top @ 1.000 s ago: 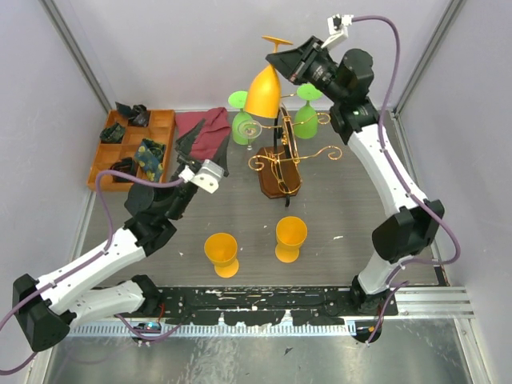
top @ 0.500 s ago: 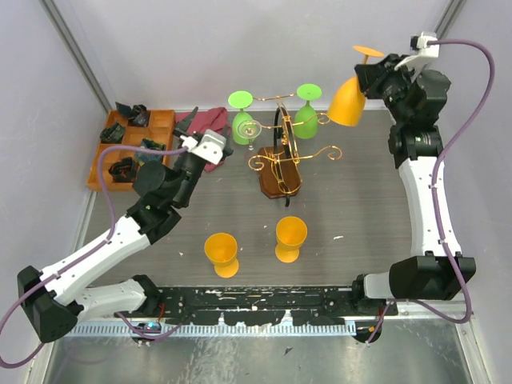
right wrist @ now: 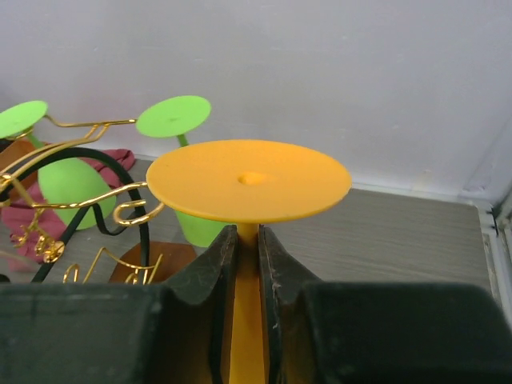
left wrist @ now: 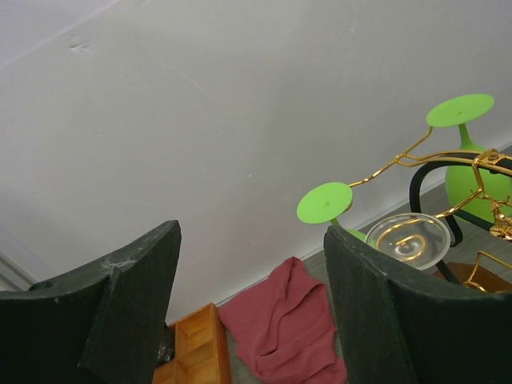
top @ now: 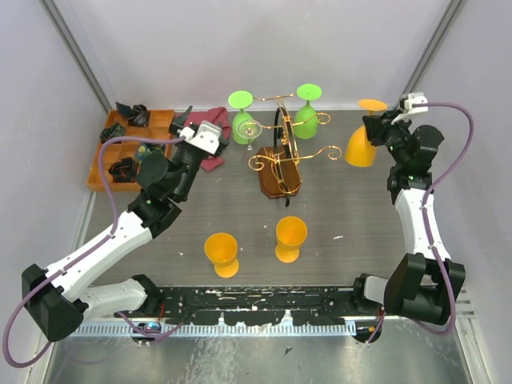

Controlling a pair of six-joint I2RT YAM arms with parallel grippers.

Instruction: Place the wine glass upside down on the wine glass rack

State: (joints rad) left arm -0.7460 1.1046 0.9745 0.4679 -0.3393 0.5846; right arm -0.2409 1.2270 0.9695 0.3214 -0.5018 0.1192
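OK, clock calls are off the top view: 12 = far wall, dial centred on the rack.

Compartmented orange-brown tray (top: pixel 164 122) sits at 9–10 o'clock by the left wall. There are dark bits in its cells; can't tell what they are.

Left gripper (top: pixel 182 128) hangs between tray and rack, beside a crumpled red cloth (top: pixel 216 120). In the wrist view the jaws are spread wide with nothing between the fingers (left wrist: pixel 120 304), just cloth and wall beyond.

Wine glass rack (top: pixel 280 164), gold scroll wire on a brown oval base, stands mid-table toward the far side. One green glass (top: pixel 239 124) hangs foot-up at its 11 o'clock, and a second green glass (top: pixel 307 116) does the same at 1 o'clock. A clear glass (top: pixel 250 129) is just beside the left green one, close to the dark post. Can't tell whether it hangs or stands.

On the table (top: pixel 352 208) at the rack's 6–7 o'clock, an orange glass (top: pixel 221 252) stands upright. Another orange glass (top: pixel 291 238) is near it, and both are apart from the base.

Wine glass (top: pixel 360 149), orange, is at the rack's 3 o'clock, off the rack. It is inverted, foot up and bowl down, slightly tilted. Right gripper (top: pixel 376 126) is clamped on its stem just under the foot. The right wrist view shows both fingers (right wrist: pixel 208 272) pressed against the stem, with the foot disc flat above them. Glass and nearest gold curl are apart.
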